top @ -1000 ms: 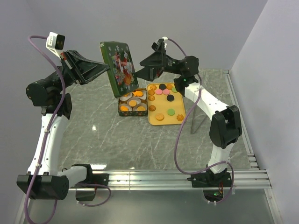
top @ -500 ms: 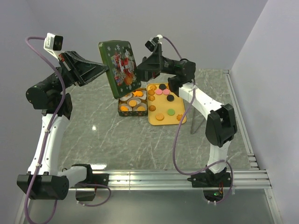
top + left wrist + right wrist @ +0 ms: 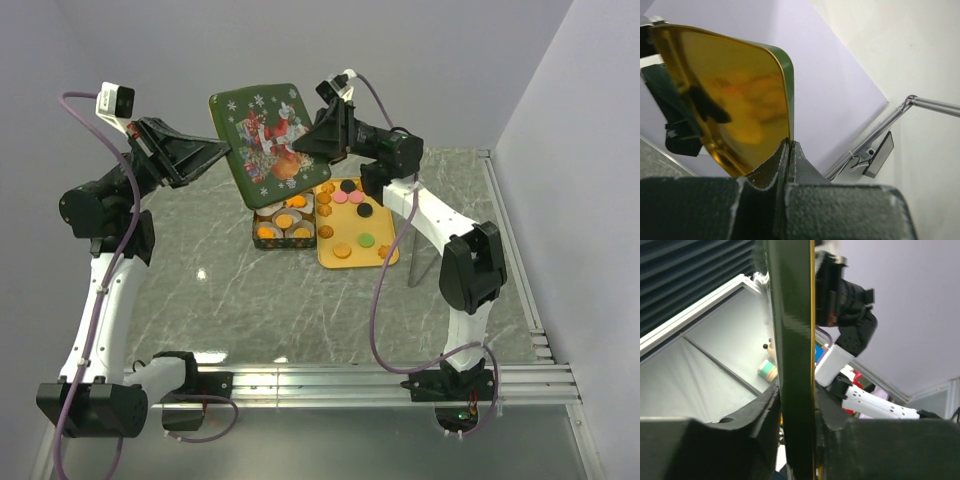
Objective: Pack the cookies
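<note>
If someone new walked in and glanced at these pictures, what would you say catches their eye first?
Most likely the green Christmas lid, held in the air with the left gripper pinching its left edge and the right gripper its right edge. Under it sits the open tin of cookies, with a yellow tray of loose cookies to its right.

A robotics lab cell. Plain pale walls (image 3: 450, 60) enclose a grey marble-patterned bench (image 3: 250, 310) edged by an aluminium rail (image 3: 330, 380).
</note>
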`<state>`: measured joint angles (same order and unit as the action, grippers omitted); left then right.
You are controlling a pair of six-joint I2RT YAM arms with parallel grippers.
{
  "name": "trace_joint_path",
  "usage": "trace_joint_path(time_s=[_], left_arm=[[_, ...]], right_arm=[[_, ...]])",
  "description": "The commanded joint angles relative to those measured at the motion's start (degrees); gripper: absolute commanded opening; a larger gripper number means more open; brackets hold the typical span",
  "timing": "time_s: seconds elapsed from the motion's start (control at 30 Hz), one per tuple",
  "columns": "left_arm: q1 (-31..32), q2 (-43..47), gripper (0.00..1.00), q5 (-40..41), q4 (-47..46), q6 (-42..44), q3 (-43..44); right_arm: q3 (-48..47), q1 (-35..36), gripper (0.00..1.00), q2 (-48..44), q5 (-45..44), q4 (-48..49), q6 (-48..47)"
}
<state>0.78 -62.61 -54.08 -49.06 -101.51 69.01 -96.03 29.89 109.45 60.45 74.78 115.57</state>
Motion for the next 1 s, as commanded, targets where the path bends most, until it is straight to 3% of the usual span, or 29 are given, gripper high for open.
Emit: trace_joint_path(time_s=[0.0,0.07,0.2,0.3,0.47,0.67,0.87,0.97], left_arm=[[0.45,1.35,0.03,-0.41,5.44,5.52,-0.2],[0.45,1.35,0.09,-0.41,10.02,7.11,-0.19],[0.37,1.44,0.36,-0.41,16.44,11.58,-0.55],[0.37,1.09,0.47,0.29,24.69,16.67,0.07],[0.37,0.56,0.57,1.0,31.82,21.88,0.42],[0.28,-1.55,0.67,2.05,42.37,31.0,2.18],[-0.42,-3.83,0.76,4.16,50.88,37.26,3.14],[-0.34,-5.15,0.93,5.83,53.7,40.86,3.23]], right_arm=[[0.22,0.78,0.26,-3.98,0.2,11.7,14.95],[1.19,0.79,0.26,-4.33,0.2,11.7,14.77],[2.25,0.79,0.23,-5.03,0.99,10.13,13.72],[3.56,0.7,0.12,-6.17,1.78,6.45,10.65],[5.06,0.61,0.0,-8.2,3.19,-1.91,2.39],[8.04,-0.88,0.0,-11.18,3.01,-17.98,-10.7],[7.88,-7.12,0.0,-13.65,-1.02,-44.69,-29.15],[7.44,-9.75,0.0,-12.95,-3.39,-54.99,-36.01]])
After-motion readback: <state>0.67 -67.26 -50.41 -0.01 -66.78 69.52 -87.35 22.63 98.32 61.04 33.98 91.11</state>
